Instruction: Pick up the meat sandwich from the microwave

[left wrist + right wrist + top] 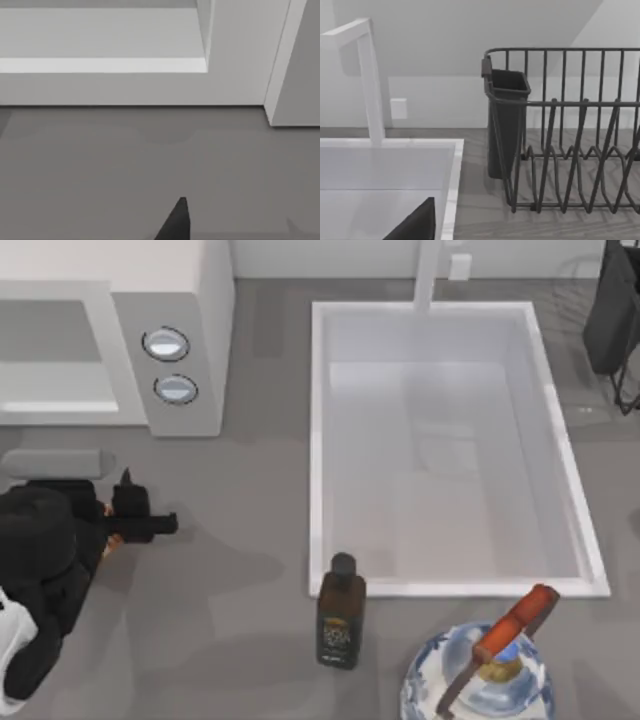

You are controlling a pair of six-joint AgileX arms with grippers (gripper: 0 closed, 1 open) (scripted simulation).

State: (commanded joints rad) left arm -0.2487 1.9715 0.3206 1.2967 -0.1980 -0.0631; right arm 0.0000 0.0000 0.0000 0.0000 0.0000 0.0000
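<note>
At the table's 10 o'clock stands the large white boxy microwave (190,300), door open, the grey cavity looking bare as far as it can be seen. Just in front of it, near 8 o'clock, the black left gripper (158,525) lies low over the grey table (250,580), pointing toward 3 o'clock; whether it is open or closed I cannot tell. The meat sandwich I can place only doubtfully: a small orange-brown sliver (106,548) beside the left wrist may be it, perhaps tucked under the arm. Around 6 o'clock a dark brown bottle (341,612) stands upright just outside the white rectangular sink basin (318,440), well apart from the gripper. At 5 o'clock an orange-red handled tool (515,623) leans in a glassy blue bowl (425,680). The right gripper (415,225) hangs parked out of the top view, on the near right side, facing the dark wire dish rack (570,150), probably out of the working arm's way; its state I cannot tell.
</note>
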